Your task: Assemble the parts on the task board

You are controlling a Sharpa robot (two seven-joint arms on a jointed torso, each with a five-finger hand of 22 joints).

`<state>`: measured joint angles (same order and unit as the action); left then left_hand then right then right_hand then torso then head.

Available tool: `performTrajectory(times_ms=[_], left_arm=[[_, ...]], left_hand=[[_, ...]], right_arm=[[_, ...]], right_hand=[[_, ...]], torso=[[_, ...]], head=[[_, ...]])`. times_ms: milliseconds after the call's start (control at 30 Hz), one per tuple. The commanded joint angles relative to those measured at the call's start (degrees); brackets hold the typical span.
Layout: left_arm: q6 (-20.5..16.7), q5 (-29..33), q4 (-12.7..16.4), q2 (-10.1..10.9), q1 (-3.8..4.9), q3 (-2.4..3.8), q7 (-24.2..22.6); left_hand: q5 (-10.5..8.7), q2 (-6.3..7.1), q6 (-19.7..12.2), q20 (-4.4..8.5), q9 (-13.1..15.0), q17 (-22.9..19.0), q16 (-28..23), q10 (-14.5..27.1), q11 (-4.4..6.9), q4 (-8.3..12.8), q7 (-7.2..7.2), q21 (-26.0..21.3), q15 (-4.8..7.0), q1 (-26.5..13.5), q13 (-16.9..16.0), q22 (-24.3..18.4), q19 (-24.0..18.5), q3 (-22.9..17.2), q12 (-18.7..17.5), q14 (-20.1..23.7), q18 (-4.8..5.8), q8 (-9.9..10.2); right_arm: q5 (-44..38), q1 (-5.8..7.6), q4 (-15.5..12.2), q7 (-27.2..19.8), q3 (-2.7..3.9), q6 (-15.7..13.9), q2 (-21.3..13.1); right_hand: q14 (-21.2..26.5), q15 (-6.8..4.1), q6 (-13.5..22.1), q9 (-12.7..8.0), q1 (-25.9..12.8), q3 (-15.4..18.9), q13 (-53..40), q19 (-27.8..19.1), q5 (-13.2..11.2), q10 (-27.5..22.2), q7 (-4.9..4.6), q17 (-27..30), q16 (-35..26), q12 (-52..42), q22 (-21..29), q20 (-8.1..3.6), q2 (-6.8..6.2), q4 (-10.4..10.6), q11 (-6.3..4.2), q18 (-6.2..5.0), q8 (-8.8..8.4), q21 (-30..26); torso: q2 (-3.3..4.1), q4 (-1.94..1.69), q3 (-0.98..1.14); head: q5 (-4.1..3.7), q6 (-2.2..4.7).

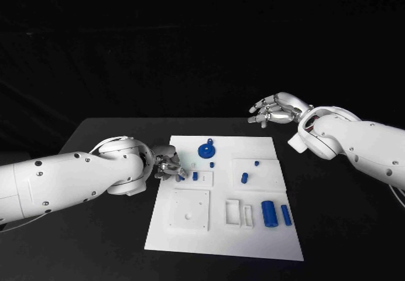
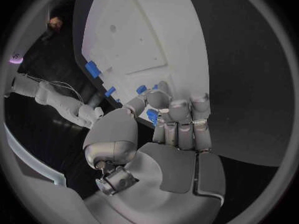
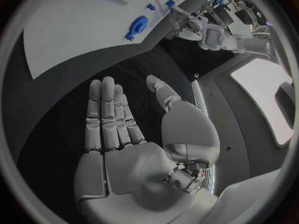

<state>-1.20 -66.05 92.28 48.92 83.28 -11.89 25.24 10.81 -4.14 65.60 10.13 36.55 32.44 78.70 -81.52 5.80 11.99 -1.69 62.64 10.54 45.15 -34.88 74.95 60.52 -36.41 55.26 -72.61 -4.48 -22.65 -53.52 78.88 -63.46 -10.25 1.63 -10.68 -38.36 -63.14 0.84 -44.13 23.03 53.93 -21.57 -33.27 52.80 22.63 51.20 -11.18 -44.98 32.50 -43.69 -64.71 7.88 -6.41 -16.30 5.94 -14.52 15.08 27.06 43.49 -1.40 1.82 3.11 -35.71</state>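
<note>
The white task board (image 1: 253, 243) lies in the middle of the black table. My left hand (image 1: 167, 166) is at the board's left edge, fingers curled, pinching a small blue peg (image 2: 151, 116) between thumb and fingers just above the board. Another short blue peg (image 1: 195, 175) stands right beside it. A blue round disc (image 1: 206, 151) sits near the board's far edge and appears again (image 3: 136, 25) in the right wrist view. My right hand (image 1: 274, 110) hovers off the board's far right corner, fingers (image 3: 106, 114) apart and holding nothing.
On the board's near half are a large blue cylinder (image 1: 268, 213), a thinner one (image 1: 286, 215), a white square block (image 1: 189, 211) and white rectangular frames (image 1: 237, 212). Small blue pegs (image 1: 244, 177) stand at the board's middle right. Bare table (image 1: 93, 252) surrounds the board.
</note>
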Motion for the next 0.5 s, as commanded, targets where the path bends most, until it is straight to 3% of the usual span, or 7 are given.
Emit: performTrajectory(times_ms=[33, 500], left_arm=[[-0.86, -0.66, -0.10, -0.05, -0.40, -0.24, 0.58], [-1.06, -0.70, -0.03, -0.16, -0.62, -0.23, 1.06]], left_hand=[[-0.19, -0.15, 3.31, 5.62, -0.01, 0.11, 0.35, 0.51, 0.95, -0.20, 2.07, 0.40, 1.23, -0.23, -0.09, 0.74, 0.44, -0.22, 0.33, -0.78, -0.72, -0.08], [-0.62, -0.15, 3.77, 5.87, 0.85, 0.79, 2.49, 0.30, 1.45, -0.17, 2.54, 1.86, 2.28, -0.24, -1.10, 0.98, 1.49, -0.49, 2.92, -1.37, -1.44, -0.78]], right_arm=[[0.08, -0.03, 0.01, -0.46, 0.02, 0.64, 0.01], [0.10, -0.11, 0.02, -0.47, 0.02, 0.70, 0.09]], right_hand=[[-0.16, 0.41, 0.28, -0.07, -0.31, 0.24, 0.08, 0.10, 0.35, -0.49, -0.80, -0.07, -0.40, -0.31, -0.09, 0.18, 0.43, 0.03, -0.10, -0.48, 0.24, -0.29], [-0.18, 0.41, 0.28, -0.08, -0.40, 0.26, 0.12, 0.12, 0.39, -0.50, -0.81, -0.11, -0.42, -0.35, -0.11, 0.18, 0.44, 0.05, -0.10, -0.48, 0.25, -0.31]], torso=[[-0.01, -0.06, -0.01], [0.01, 0.01, 0.01]], head=[[0.04, -0.09], [0.20, -0.02]])
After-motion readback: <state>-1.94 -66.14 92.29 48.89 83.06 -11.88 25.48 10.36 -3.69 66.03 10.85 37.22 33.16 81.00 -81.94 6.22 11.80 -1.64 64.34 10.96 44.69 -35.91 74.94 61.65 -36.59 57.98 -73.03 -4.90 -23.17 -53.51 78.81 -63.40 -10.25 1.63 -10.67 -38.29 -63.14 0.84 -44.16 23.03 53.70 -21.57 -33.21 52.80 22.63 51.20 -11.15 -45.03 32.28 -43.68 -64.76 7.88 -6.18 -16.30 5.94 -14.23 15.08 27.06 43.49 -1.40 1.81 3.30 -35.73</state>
